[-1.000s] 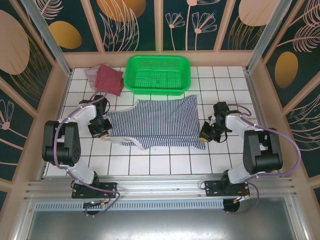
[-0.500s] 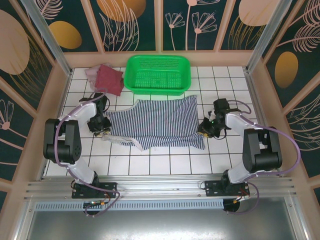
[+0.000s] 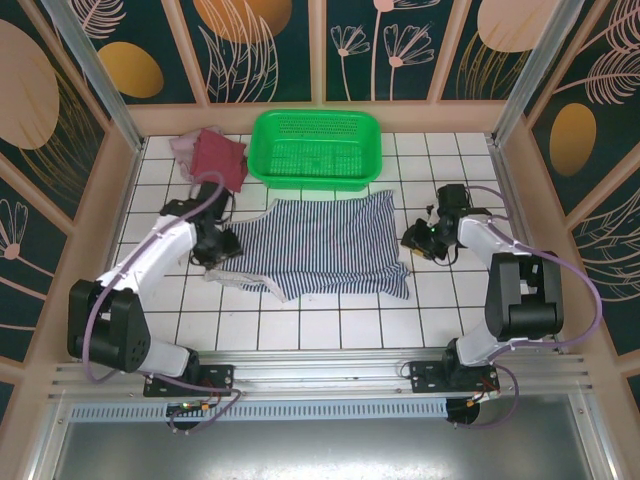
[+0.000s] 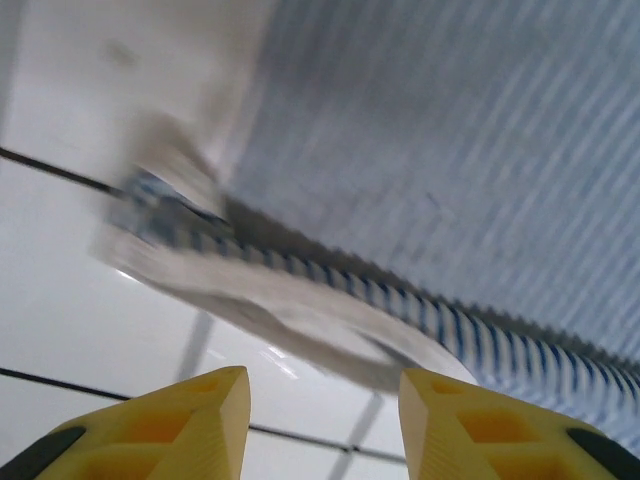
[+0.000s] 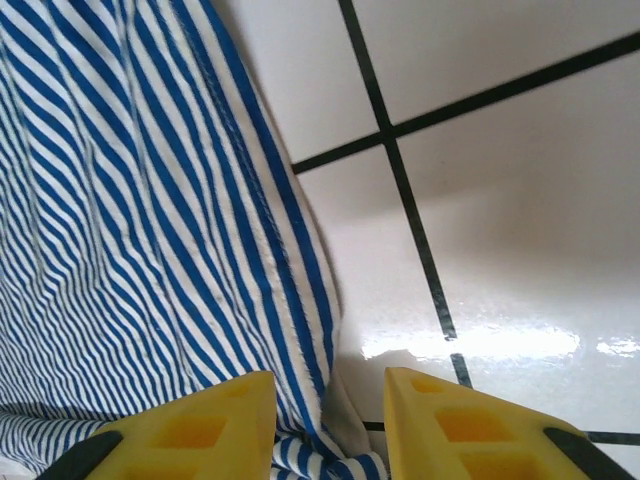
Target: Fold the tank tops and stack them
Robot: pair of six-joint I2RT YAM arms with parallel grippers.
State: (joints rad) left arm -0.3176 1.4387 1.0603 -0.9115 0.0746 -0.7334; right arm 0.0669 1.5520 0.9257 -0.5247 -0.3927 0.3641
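Inspecting progress: the navy-and-white striped tank top [image 3: 320, 245] lies spread flat and unfolded between the two grippers. Left gripper [image 4: 322, 400]: fingers parted, gripping nothing, with the top's curved edge just ahead of the tips. Right gripper [image 5: 330, 400]: fingers parted, with the hem edge lying loose in the gap, not pinched. The maroon tank top [image 3: 218, 158] rests on the pink tank top [image 3: 183, 147] well beyond the left fingers, apparently folded. Judged outstanding: folding the striped top and stacking it there.

the blurred striped tank top [image 4: 450, 150] lies on the white tiled tabletop [image 4: 70, 330], its rumpled edge just ahead of two yellow fingers [image 4: 190, 420], parted, gripping nothing.
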